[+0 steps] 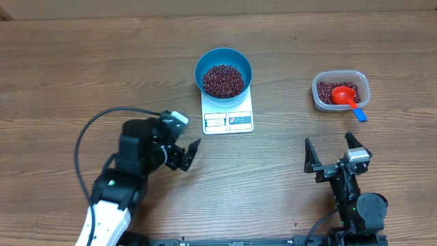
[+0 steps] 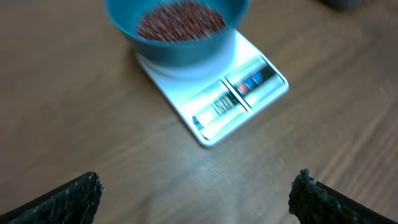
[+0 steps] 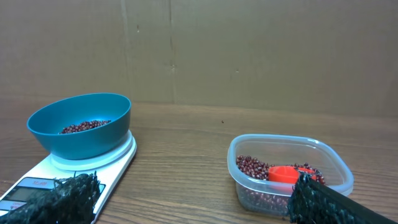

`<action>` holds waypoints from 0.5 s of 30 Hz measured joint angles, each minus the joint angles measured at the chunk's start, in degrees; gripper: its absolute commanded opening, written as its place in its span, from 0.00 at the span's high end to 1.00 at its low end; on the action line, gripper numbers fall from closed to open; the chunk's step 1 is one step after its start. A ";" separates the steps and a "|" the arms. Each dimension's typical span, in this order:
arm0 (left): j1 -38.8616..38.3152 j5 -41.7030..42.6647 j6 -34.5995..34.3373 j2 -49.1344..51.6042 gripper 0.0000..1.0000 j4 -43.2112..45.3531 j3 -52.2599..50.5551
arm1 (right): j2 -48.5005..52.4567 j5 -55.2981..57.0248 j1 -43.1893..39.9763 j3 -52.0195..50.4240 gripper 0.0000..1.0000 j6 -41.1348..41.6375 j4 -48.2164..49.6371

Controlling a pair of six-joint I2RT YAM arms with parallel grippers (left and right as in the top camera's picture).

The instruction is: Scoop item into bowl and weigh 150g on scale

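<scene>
- Wood-grain bench (image 1: 68, 68) fills the overhead view, and from the right wrist we see a brown cardboard wall (image 3: 249, 50) standing behind it.
- We find the scale (image 1: 228, 121) near the middle of the bench, with its display edge turned toward the arms; we cannot read the display.
- We see the bowl (image 1: 205, 60) standing upright on the far end of the scale, with the display panel showing in front of it.
- We see the beans (image 1: 223, 80) lying as a dark red heap inside the bowl; from the right wrist their surface sits below the rim.
- To the right of the scale and well apart from it, we see a clear plastic tub (image 1: 364, 85) with more beans in it.
- We spot a red scoop (image 1: 343, 94) resting on the beans in the tub, its blue handle (image 1: 358, 113) poking out over the near rim.
- We place the left arm (image 1: 133, 160) at the near left of the bench, its wrist pointing toward the scale. The left jaws are released, spread wide with only bare wood between the fingertips (image 2: 81, 193).
- We place the right arm (image 1: 355, 198) at the near right, on the near side of the tub. The right jaws are released too, fingers (image 1: 311, 154) wide apart and grasping nothing.
- We see both arms apart from the bowl, the scale and the tub.
</scene>
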 measured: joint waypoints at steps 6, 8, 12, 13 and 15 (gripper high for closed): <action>7.65 -0.57 -3.21 -12.92 0.00 4.28 -4.50 | 0.00 -0.02 0.00 0.00 0.00 0.00 0.00; 9.88 -0.59 -4.17 -16.87 0.00 7.17 -7.48 | 0.00 0.00 0.00 0.00 0.00 -0.02 -0.02; 12.72 -0.57 -5.11 -26.80 0.00 13.14 -15.72 | 0.00 -0.02 0.02 0.00 0.00 0.04 0.00; 13.18 -0.57 -5.20 -28.89 0.00 14.80 -17.68 | 0.00 0.00 0.02 0.00 0.00 0.00 -0.04; 13.77 -0.68 -5.51 -31.87 0.01 17.84 -20.94 | 0.00 0.00 0.02 0.00 0.00 -0.02 -0.02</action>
